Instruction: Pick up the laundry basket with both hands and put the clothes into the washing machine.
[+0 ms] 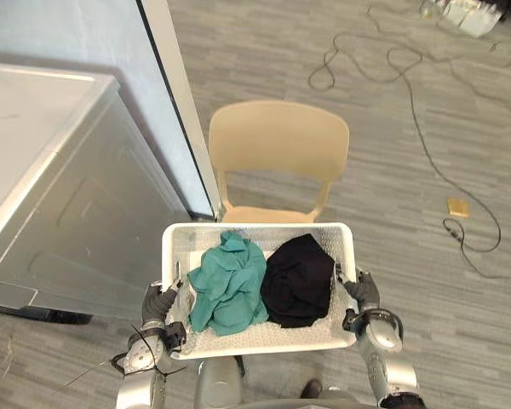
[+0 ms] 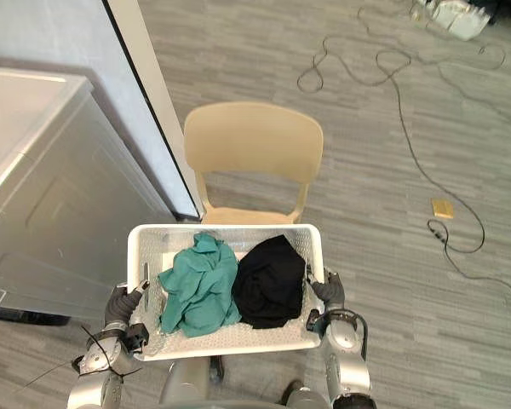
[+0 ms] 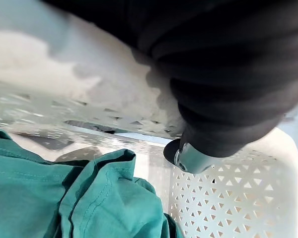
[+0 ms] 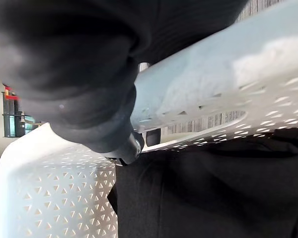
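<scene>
Left robot hand [image 1: 157, 302] and right robot hand [image 1: 362, 291] clasp the laundry basket [image 1: 260, 227], fingers mostly hidden.

The laundry basket [image 1: 255, 228] is just before the chair [image 1: 278, 141]. Inside it the left garment [image 1: 228, 285] and the right garment [image 1: 298, 279] lie side by side, touching. The left hand [image 1: 157, 302] clasps its left rim, the right hand [image 1: 362, 291] its right rim. The washing machine [image 1: 60, 187] stands to the left.

Head cameras look down; wrist cameras hug the basket [image 1: 264, 227].
</scene>
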